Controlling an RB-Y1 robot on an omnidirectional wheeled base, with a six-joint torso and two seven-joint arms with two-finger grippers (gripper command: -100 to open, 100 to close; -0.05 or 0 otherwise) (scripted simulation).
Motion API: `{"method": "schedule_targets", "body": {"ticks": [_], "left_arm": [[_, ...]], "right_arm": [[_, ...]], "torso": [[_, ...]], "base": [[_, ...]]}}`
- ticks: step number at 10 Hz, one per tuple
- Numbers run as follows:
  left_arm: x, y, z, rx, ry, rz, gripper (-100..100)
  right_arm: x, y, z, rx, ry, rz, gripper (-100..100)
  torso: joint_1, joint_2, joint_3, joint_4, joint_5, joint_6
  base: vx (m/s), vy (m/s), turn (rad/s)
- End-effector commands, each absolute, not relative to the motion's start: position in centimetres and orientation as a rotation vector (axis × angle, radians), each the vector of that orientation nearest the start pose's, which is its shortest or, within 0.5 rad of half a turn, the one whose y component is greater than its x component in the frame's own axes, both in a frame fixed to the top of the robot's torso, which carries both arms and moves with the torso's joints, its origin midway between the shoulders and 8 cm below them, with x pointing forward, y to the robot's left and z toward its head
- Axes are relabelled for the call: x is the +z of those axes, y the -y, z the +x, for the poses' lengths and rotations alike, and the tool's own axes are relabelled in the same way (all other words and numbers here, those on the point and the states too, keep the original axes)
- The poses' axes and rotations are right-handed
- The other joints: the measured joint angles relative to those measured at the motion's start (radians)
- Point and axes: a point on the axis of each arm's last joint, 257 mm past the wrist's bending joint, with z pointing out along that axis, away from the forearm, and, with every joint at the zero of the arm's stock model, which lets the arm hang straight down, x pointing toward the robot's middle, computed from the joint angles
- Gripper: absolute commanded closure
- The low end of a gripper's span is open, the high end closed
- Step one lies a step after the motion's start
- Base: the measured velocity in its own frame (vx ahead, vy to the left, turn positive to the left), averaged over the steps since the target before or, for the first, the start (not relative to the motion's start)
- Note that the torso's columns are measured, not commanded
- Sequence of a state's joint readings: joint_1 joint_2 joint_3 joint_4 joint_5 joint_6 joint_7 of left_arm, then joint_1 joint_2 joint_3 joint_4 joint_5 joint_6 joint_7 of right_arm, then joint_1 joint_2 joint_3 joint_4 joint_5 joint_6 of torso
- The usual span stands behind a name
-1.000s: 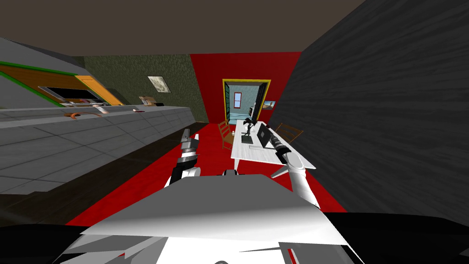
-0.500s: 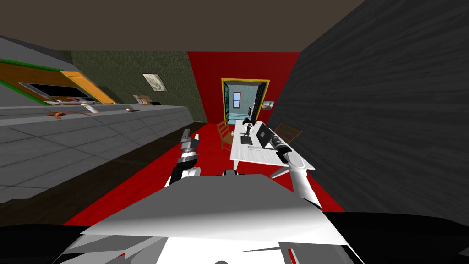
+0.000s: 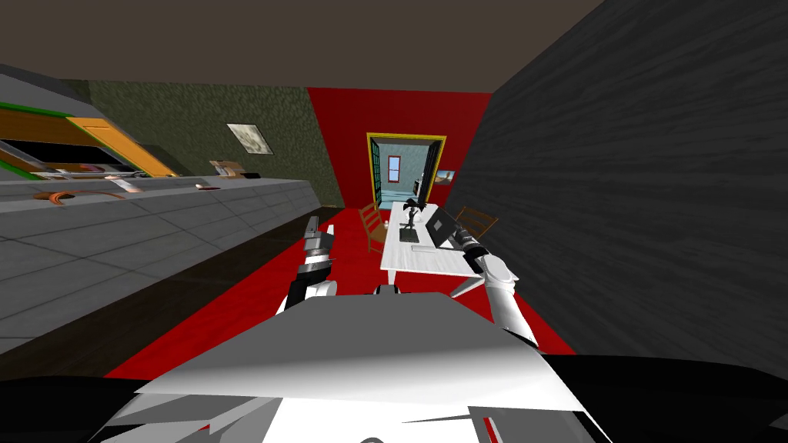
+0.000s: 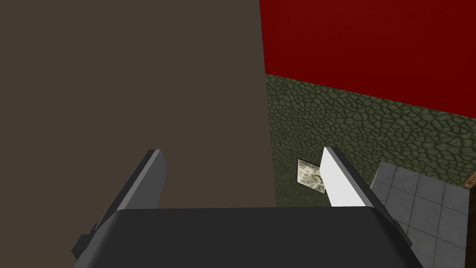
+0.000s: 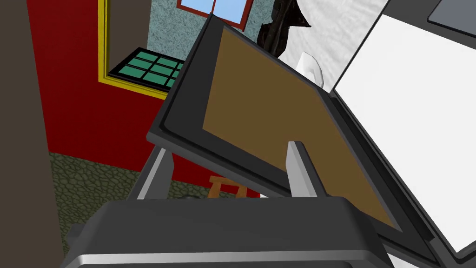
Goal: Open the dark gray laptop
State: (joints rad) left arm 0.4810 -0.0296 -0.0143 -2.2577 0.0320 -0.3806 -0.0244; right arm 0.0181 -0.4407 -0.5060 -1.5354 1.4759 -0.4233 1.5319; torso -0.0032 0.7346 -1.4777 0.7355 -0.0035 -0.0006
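The dark gray laptop [image 3: 441,228] sits partly open on the right side of the white table [image 3: 415,260]. The right gripper [image 5: 228,149] is unclenched and straddles the free edge of the lid [image 5: 186,128]. One finger [image 5: 300,170] is in front of the brown screen [image 5: 260,107], the other behind the lid. Contact cannot be told. The left gripper [image 4: 241,150] is raised over the red floor [image 3: 254,308], its fingers spread and holding nothing.

No words or numbers to read.
The laptop [image 5: 260,116] screen is plain brown, and the picture [image 3: 249,138] on the green wall has only pale blotches, no letters.
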Motion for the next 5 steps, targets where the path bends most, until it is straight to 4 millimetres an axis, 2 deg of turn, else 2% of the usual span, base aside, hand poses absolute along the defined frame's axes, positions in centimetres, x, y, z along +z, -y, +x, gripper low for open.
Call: {"method": "schedule_targets", "body": {"ticks": [1, 3, 5], "left_arm": [[-0.3, -28.2, 36.8, -1.294, -0.661, -0.792, 0], [-0.3, -28.2, 36.8, -1.294, -0.661, -0.792, 0], [-0.3, -28.2, 36.8, -1.294, -0.661, -0.792, 0]], "right_arm": [[-14.8, 49.8, 50.2, -1.407, -1.147, -1.302, 100], [-14.9, 49.7, 50.2, -1.398, -1.150, -1.296, 100], [-16.5, 48.5, 50.3, -1.292, -1.205, -1.206, 100]], "torso": [[0.001, 0.001, 0.001, 0.001, 0.001, 0.000], [0.003, 0.004, 0.002, 0.003, 0.003, 0.001], [0.004, 0.005, 0.003, 0.004, 0.004, 0.001]], "base": [[0.014, -0.063, -0.076], [0.012, -0.046, -0.050], [0.012, -0.088, -0.061]]}}
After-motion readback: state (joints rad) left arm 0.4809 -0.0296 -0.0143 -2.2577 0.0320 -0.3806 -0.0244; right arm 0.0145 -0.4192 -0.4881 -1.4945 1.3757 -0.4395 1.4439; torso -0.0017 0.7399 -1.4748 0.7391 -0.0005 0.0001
